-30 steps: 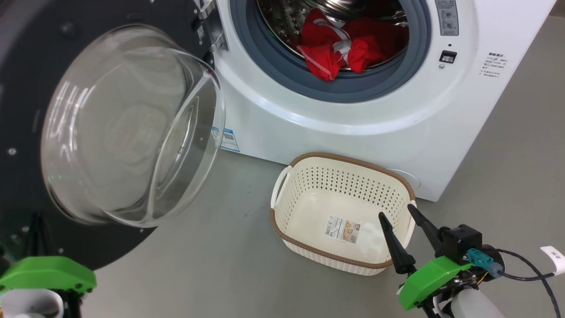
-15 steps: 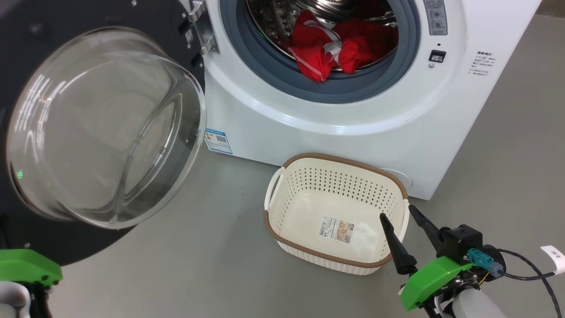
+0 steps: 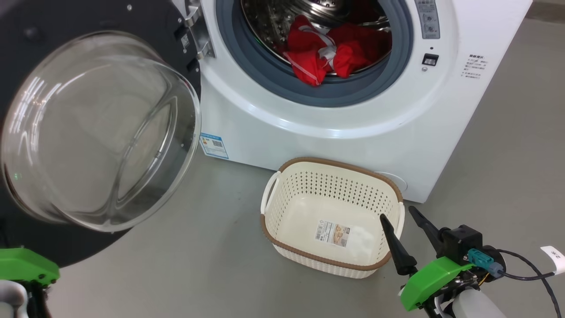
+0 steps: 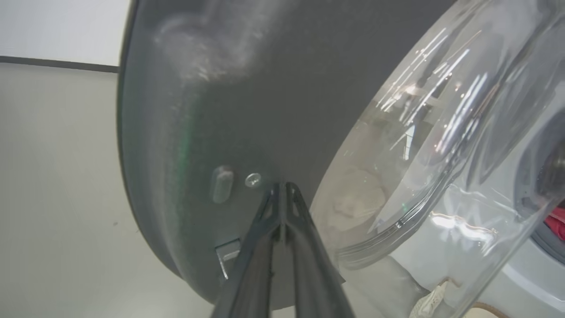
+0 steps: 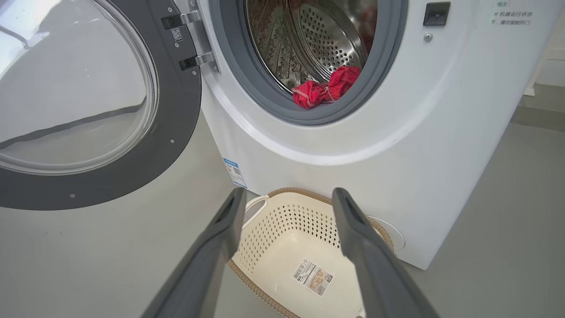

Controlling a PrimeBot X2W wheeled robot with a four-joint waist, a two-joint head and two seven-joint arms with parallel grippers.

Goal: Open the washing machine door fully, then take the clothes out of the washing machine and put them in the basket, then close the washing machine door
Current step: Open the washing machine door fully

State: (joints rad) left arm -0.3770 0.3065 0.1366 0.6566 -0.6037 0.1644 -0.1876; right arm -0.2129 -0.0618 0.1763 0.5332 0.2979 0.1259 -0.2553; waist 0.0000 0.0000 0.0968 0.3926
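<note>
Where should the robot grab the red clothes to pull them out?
Probably the bunched lump of the clothes nearest the grey rubber ring, coming straight in through the open front. It pokes toward the opening, and the drum blocks other sides.

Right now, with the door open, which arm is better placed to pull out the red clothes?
Likely the right: the right fingers stand open beside the basket, facing the drum holding the clothes. The left fingers are shut, at the washing machine door.

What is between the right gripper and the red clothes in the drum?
In the head view the basket sits beyond the right gripper; then the white front of the washing machine and its grey ring, before the clothes.
</note>
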